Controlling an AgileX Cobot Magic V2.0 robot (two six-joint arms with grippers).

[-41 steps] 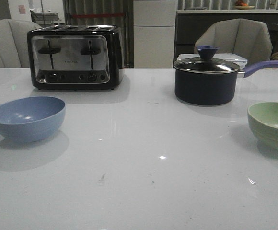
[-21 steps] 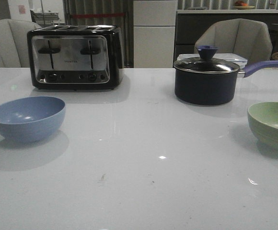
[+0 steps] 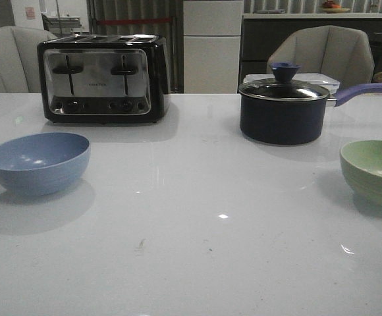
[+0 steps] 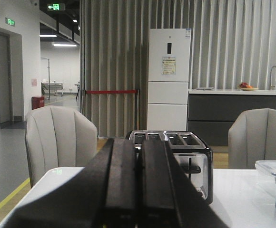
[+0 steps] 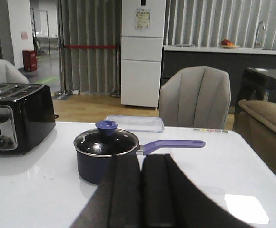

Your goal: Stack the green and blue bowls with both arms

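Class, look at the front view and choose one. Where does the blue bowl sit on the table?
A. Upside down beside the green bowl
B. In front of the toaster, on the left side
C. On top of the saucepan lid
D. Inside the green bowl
B: the blue bowl stands upright in front of the toaster, far from the green bowl at the right edge.

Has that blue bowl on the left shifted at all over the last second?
No. The blue bowl sits in the same spot in front of the toaster, its rim still level and its distance from the toaster unchanged in the front view.
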